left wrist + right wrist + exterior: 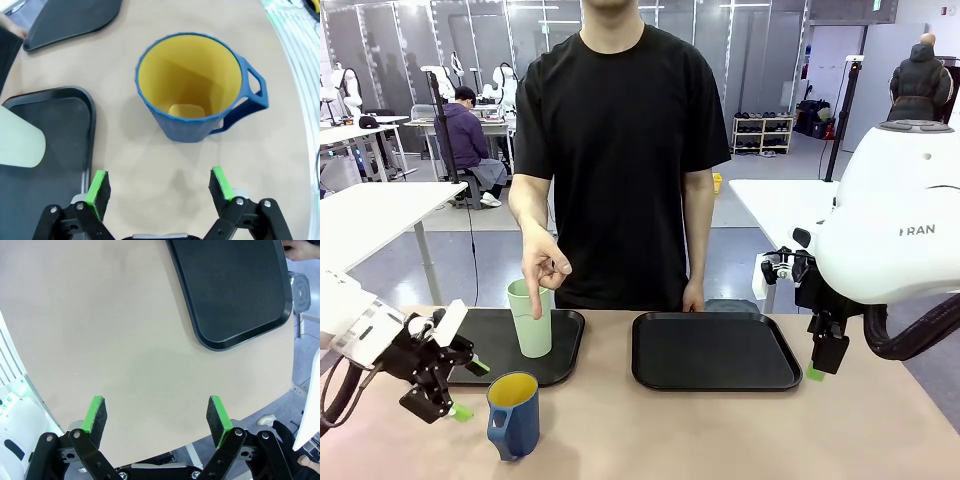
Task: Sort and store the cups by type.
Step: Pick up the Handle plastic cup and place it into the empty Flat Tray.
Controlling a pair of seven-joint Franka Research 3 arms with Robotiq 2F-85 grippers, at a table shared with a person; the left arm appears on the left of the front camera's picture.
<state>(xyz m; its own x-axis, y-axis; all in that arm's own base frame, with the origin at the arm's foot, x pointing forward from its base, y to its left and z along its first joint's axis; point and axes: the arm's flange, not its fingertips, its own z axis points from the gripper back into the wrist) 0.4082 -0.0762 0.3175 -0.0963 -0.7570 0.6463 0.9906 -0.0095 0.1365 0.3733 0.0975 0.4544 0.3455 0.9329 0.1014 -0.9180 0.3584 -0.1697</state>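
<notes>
Just ahead of the left gripper (160,182), spread wide and empty, the dark blue mug (195,95) stood upright on the surface (150,165) (handle off to one side); the green tumbler (532,320) stood on a tray (566,345).

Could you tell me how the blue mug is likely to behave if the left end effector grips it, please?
The blue mug looks rigid and thick-walled, so it probably won't deform. It stands empty, so it is likely light. It narrows toward its base, so a push near the rim might tip it.
</notes>
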